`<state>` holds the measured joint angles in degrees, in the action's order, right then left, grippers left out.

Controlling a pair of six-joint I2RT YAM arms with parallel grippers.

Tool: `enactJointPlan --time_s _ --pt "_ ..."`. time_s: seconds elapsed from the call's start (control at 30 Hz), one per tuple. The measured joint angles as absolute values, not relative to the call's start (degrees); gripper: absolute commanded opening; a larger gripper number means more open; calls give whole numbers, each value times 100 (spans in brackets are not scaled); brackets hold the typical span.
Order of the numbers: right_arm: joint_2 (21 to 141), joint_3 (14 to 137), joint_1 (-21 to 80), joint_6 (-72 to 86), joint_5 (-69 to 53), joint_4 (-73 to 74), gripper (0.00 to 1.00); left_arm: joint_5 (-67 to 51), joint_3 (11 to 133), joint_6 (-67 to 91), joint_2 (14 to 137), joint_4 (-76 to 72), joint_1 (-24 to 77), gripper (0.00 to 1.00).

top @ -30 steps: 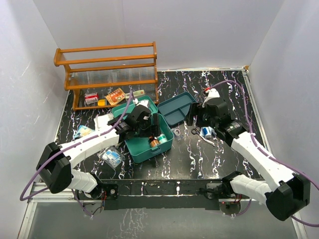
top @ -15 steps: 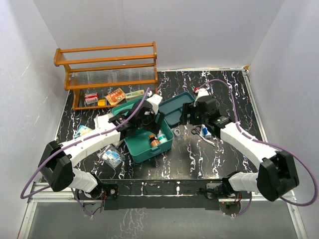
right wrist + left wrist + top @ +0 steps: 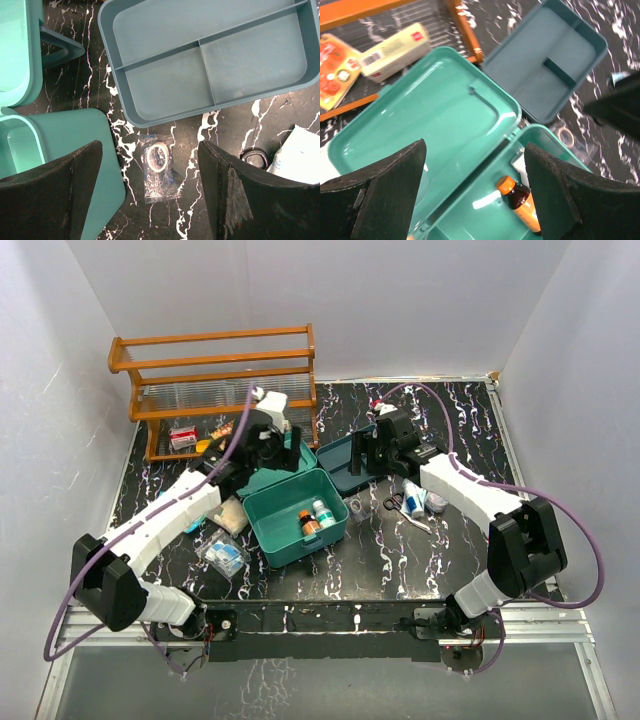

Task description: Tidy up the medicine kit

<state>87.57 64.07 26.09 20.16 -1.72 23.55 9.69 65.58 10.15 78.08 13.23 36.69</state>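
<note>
The medicine kit (image 3: pixel 295 520) lies open at centre frame. My right gripper (image 3: pixel 150 167), spread wide and empty, hangs over a bagged roll (image 3: pixel 159 172) just right of the kit's corner. My left gripper (image 3: pixel 475 192), likewise open and empty, hovers above the lid (image 3: pixel 420 125).

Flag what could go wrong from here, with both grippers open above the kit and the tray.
1. The right gripper hangs open over a thin clear packet lying flat between the three-compartment tray and the medicine kit. It may skid off the film or bump either rim.
2. The left gripper is over the kit's open lid, near the wooden rack. Lowering there could push the lid and shift the kit.
</note>
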Motion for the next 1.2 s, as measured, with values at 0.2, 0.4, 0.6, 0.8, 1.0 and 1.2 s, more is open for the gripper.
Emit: enactJointPlan --time_s 0.2,0.4,0.6,0.8,1.0,1.2 --pt "8746 6438 2606 2084 -397 2530 73 987 6748 1756 7703 1730 2917 77" --pt "8670 6692 2727 1903 -1009 2637 75 947 6729 2436 7662 2241 2526 77" --pt "8646 6989 3159 1787 -1197 2646 72 1155 6469 3293 7251 2783 2014 79" --pt "8801 7207 3524 1697 -1155 2753 64 1619 6246 4097 6689 3441 1540 80" --pt "9146 7338 3787 1658 -762 3050 53 1769 6088 4578 6482 3774 1240 80" --pt "9284 7338 3815 1691 -176 3306 45 1734 5970 4873 6482 3913 976 80"
